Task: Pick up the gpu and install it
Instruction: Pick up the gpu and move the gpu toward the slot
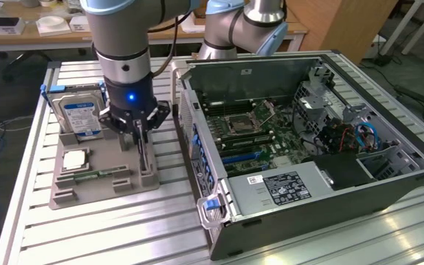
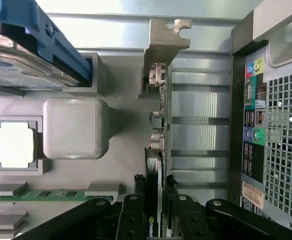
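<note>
The gripper (image 2: 154, 197) pinches narrowly on the top edge of the gpu (image 2: 157, 120), which stands on edge in the grey holder (image 1: 97, 193) beside the open computer case (image 1: 388, 187); so thin a hold could let it tilt and jam in its slot.

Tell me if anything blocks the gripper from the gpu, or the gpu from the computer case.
Nothing separates them: the gripper has its jaws closed on the gpu, standing on edge in the gray holder. Toward the motherboard, the near case wall rises between holder and board; nothing covers the board.
</note>
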Controlling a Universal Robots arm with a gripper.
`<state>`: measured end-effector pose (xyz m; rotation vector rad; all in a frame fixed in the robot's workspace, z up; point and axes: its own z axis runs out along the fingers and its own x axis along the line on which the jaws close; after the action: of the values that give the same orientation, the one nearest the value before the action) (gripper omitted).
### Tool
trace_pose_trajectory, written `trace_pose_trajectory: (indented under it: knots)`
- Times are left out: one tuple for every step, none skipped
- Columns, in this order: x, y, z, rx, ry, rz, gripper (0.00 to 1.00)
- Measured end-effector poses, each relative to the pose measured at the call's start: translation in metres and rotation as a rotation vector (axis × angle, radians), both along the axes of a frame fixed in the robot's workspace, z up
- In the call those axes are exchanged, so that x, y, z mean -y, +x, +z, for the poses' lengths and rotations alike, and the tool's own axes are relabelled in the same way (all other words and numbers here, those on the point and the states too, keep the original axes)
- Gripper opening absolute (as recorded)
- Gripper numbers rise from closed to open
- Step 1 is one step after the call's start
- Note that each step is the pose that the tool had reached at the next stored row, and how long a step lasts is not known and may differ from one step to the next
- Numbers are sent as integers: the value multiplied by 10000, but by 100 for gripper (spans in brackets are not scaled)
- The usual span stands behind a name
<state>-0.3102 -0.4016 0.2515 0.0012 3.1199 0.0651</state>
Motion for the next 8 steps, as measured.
trace_pose_trajectory:
  knots:
    - [0, 0, 25, 0, 0, 0, 26]
    - [0, 0, 51, 0, 1, -1, 26]
    - [0, 0, 74, 0, 4, 1, 26]
    - [0, 0, 96, 0, 4, 0, 26]
    - [0, 0, 122, 0, 7, 0, 26]
    - [0, 0, 156, 1, 7, 0, 26]
    - [1, 1, 197, 0, 9, 1, 26]
    - [1, 0, 235, -1, 9, 0, 26]
